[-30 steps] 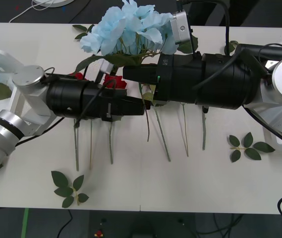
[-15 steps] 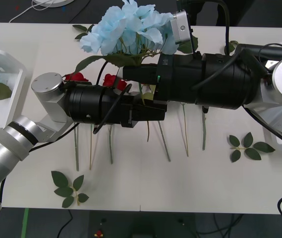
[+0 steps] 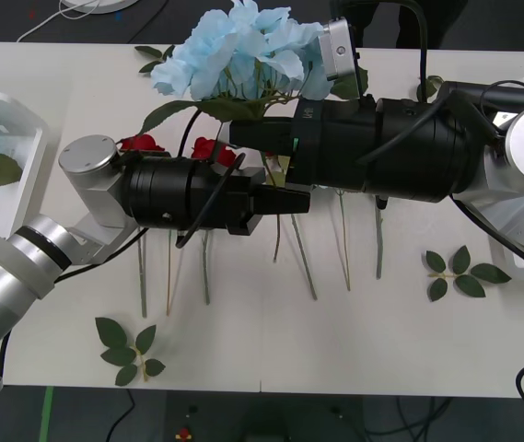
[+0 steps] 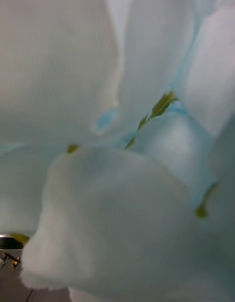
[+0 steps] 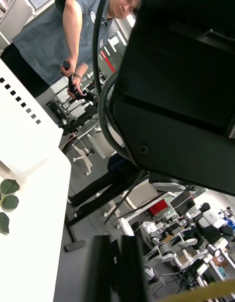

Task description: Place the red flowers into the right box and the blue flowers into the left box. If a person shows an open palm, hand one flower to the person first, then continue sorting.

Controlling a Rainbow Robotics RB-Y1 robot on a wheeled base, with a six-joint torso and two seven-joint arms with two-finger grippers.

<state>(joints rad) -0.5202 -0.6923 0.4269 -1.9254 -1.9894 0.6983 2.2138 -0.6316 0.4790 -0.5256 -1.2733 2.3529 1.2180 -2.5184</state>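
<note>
The blue flowers [image 3: 243,51]: I have one cluster lifted in the right gripper [image 3: 243,138], whose fingers I cannot tell; another lies in the left box [image 3: 8,110], red flowers [image 3: 208,149] unsorted, left gripper [image 3: 294,200] clenched on the lifted cluster's stem.

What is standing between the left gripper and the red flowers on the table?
The right arm crosses just behind the left gripper, carrying the blue flowers above the table. The red flowers lie partly under the left arm's own body. The stems below look reachable.
</note>
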